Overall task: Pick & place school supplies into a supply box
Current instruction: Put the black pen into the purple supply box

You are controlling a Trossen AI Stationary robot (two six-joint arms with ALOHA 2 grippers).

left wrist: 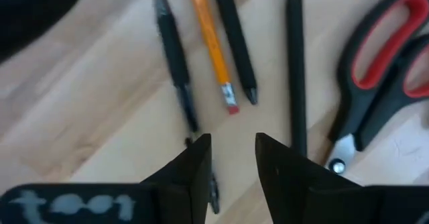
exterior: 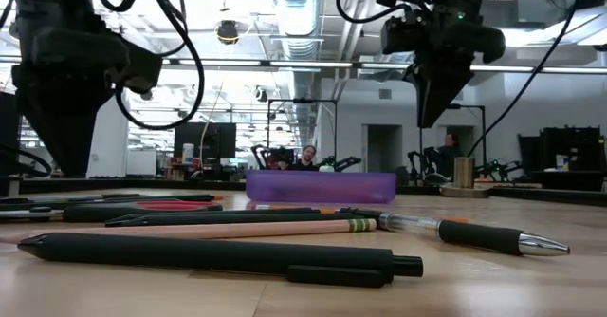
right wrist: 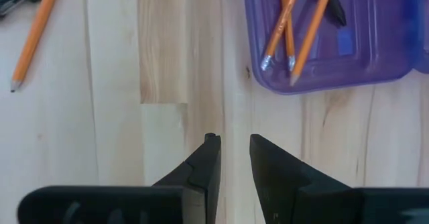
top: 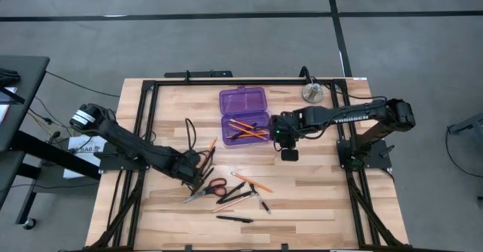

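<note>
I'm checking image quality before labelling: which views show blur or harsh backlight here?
Left wrist view: motion blur smears the scissors and pens. Low view: bright ceiling lights turn both arms into dark silhouettes. Right wrist view: the purple box and its pencils read clearly. High view: even light, soft shadows.

The supply box (top: 244,101), upper centre of the frame, is translucent purple and holds orange pencils (top: 249,126). On the pale, streaky wood desk (top: 302,199) lie scissors (top: 206,189) with red-and-black handles, black pens (top: 235,219), and an orange pencil (top: 253,182). A silver disc (top: 314,93) sits upper right.
</note>
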